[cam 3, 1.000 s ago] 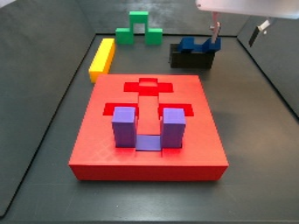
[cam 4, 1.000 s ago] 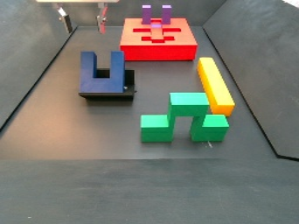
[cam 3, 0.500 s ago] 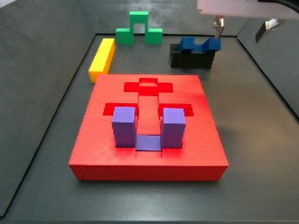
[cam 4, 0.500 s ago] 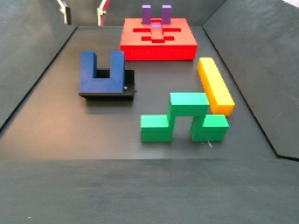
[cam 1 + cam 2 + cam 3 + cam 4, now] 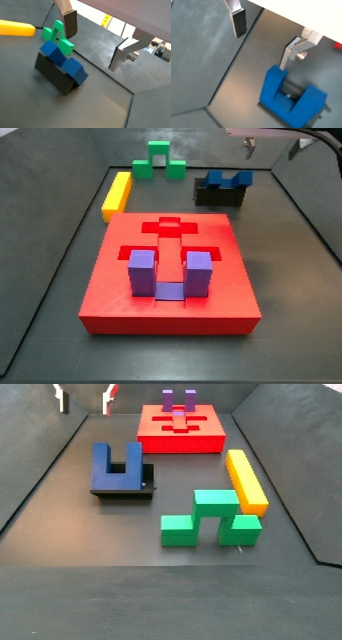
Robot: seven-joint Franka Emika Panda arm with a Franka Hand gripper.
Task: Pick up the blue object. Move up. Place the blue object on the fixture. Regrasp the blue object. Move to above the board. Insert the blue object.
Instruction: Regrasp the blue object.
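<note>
The blue object [image 5: 116, 469] rests on the fixture [image 5: 142, 488], its two prongs pointing toward the board [image 5: 181, 436]. In the other side view the blue object [image 5: 225, 178] sits on the fixture [image 5: 219, 197] at the left, nearer the camera than the board [image 5: 167, 243]. My gripper [image 5: 83, 398] hangs high above it, open and empty. In both wrist views the gripper [image 5: 93, 49] [image 5: 261, 49] is wide open over bare floor, with the blue object [image 5: 63, 57] [image 5: 291, 97] well below the fingers and not touched.
A purple U-shaped block [image 5: 167, 273] stands in a recess at the board's near end. A yellow bar [image 5: 118, 193] lies left of the board and a green block [image 5: 163, 163] sits at the back. Dark walls ring the floor.
The gripper has risen slightly and now sits almost out of both side views. The blue object stays on the fixture.
</note>
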